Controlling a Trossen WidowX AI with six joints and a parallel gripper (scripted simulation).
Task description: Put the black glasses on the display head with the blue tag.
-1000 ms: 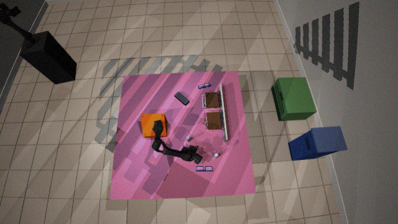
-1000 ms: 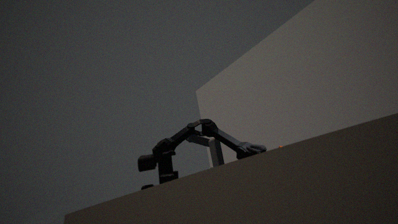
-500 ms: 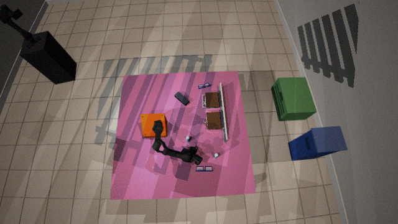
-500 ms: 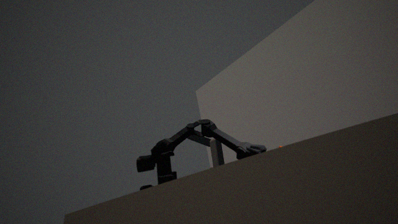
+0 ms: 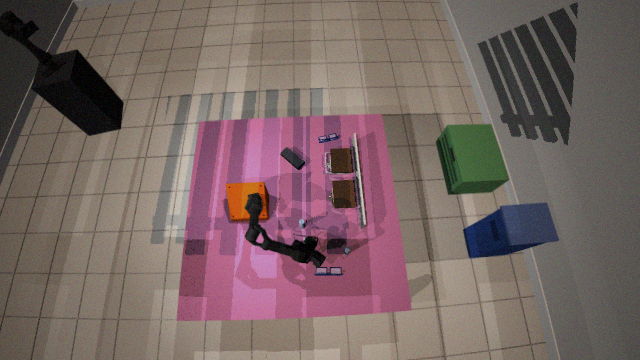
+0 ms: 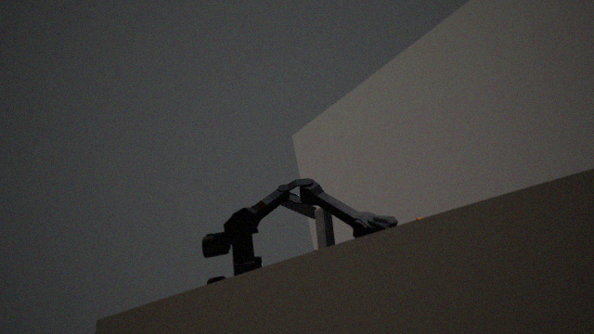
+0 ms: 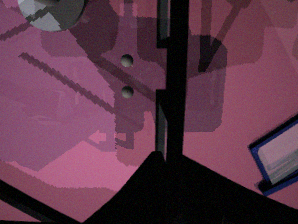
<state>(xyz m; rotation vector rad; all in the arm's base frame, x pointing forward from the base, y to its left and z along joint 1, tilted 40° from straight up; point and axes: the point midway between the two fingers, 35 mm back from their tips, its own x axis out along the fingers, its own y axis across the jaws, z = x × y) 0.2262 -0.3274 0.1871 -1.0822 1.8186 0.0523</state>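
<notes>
My gripper (image 5: 310, 242) (image 7: 163, 161) points down and is shut on the black glasses (image 7: 176, 70). In the wrist view their front is a dark upright bar seen nearly edge-on, with two small grey nose pads beside it. In the top view they are too thin and dark to trace clearly. They are away from both heads. Two brown display heads stand side by side: the far one (image 5: 341, 160) wears pale-framed glasses (image 5: 327, 164), and the nearer one (image 5: 344, 194) has a bare face pointing left. No tag colour can be read. The exterior view shows only the arm and no heads.
A white upright panel (image 5: 359, 185) stands behind the heads. Blue-framed glasses (image 5: 328, 271) (image 7: 281, 152) lie near the gripper, another blue pair (image 5: 328, 137) at the far end. Two pale posts (image 5: 302, 223) (image 5: 347, 250) flank the gripper. A black box (image 5: 292, 158) lies farther back.
</notes>
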